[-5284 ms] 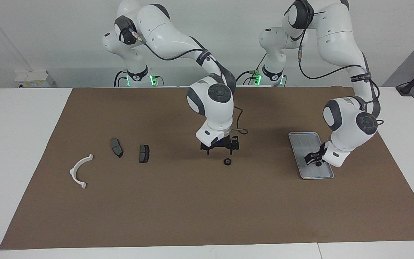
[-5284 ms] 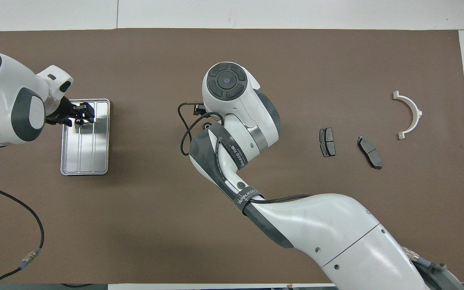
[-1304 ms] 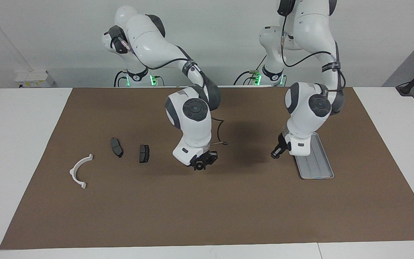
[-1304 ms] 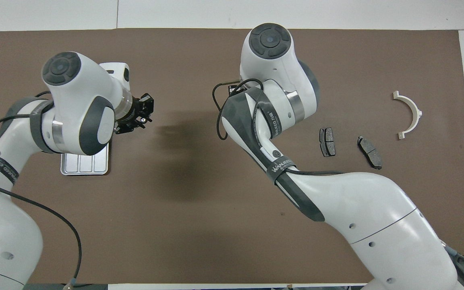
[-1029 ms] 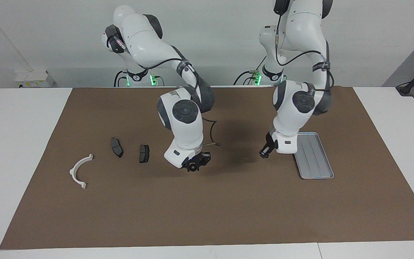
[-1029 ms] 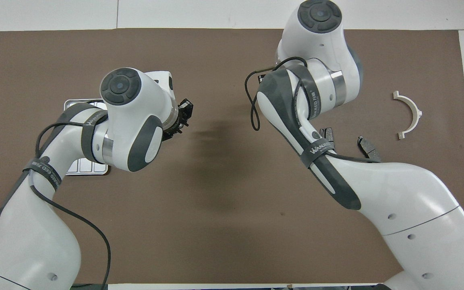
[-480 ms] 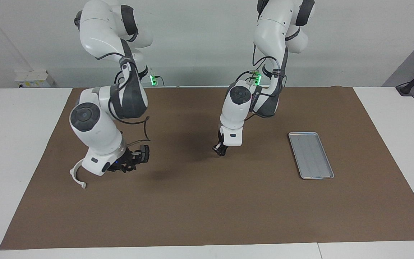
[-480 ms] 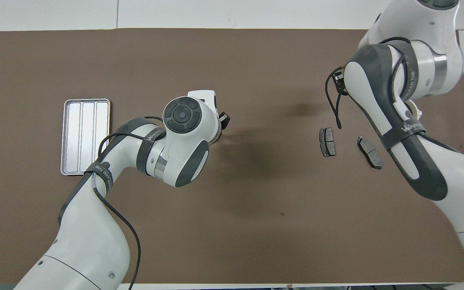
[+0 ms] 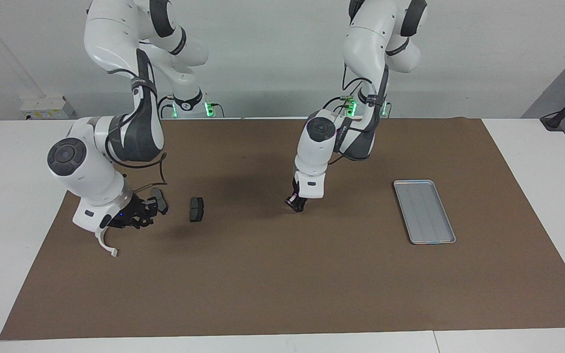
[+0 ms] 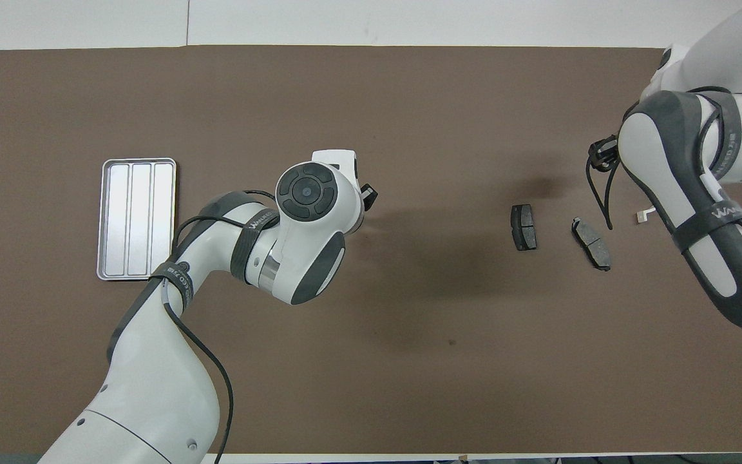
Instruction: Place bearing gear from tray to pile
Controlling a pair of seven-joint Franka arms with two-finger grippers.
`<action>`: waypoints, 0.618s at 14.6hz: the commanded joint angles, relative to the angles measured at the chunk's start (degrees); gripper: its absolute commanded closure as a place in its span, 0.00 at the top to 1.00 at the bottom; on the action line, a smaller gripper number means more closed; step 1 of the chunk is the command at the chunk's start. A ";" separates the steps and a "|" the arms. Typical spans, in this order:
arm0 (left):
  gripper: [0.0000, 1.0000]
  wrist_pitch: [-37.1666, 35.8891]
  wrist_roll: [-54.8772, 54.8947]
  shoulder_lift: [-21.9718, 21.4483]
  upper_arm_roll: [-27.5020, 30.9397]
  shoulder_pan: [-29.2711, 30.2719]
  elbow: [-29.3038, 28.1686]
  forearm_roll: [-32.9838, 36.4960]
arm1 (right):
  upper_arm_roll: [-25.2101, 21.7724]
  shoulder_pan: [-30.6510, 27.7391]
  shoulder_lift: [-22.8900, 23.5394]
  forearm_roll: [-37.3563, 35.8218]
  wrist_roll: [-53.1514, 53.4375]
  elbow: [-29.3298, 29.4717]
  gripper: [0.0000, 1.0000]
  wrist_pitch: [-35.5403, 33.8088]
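The silver tray (image 9: 424, 212) lies bare toward the left arm's end of the mat; it also shows in the overhead view (image 10: 138, 219). The pile holds two dark brake pads (image 9: 196, 209) (image 9: 160, 200) and a white bracket (image 9: 110, 247), half hidden by my right hand. My right gripper (image 9: 138, 218) hangs well above the mat near the bracket and the pads, shut on a small black bearing gear. My left gripper (image 9: 296, 203) is low over the middle of the mat, shut on a second small black gear; its tip shows in the overhead view (image 10: 368, 193).
A brown mat (image 9: 282, 284) covers the table, with white table top around it. In the overhead view the two pads (image 10: 523, 227) (image 10: 591, 243) show plainly, and my right arm covers most of the bracket (image 10: 643, 216).
My right gripper has carried its gear from the mat's middle to the pile. My left gripper has lifted a gear off the tray and brought it to the mat's middle.
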 commanded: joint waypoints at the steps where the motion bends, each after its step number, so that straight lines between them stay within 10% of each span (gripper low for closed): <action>1: 0.00 1.58 -1.45 0.38 0.87 -0.86 -0.20 0.92 | 1.07 -1.43 -4.96 0.10 -1.31 -10.74 0.00 7.36; 9: 0.00 4.83 -2.59 1.96 0.78 -1.22 -0.82 0.91 | 1.07 -3.88 -7.07 0.19 -5.52 -20.95 0.00 17.83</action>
